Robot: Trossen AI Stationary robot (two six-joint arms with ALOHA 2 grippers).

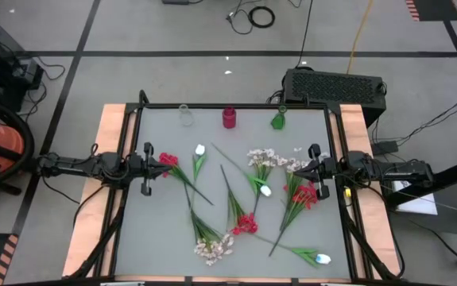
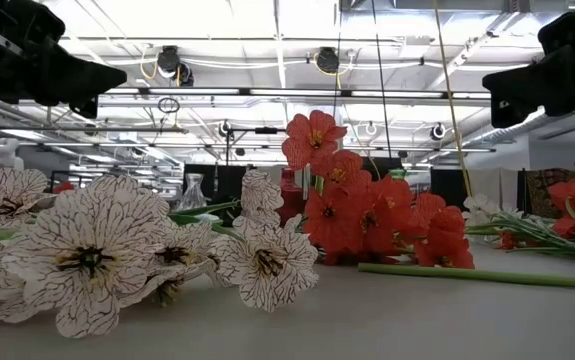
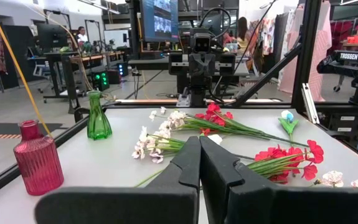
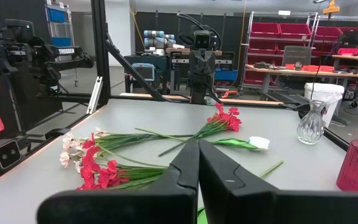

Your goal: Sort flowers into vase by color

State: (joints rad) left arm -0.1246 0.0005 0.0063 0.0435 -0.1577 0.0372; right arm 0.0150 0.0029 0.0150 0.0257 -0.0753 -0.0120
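While both pincers are closed empty, red-bloomed artificial flowers are seen just beside the left gripper; the right gripper is matched likewise.

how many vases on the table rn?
3, in a row along the table's far edge in the high view: clear glass vase nearest the left arm's side, red vase in the middle, green vase toward the right arm's side. None looks hidden.

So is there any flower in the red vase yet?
No, the red vase stands empty at the table's far edge, and the flowers all lie flat on the table.
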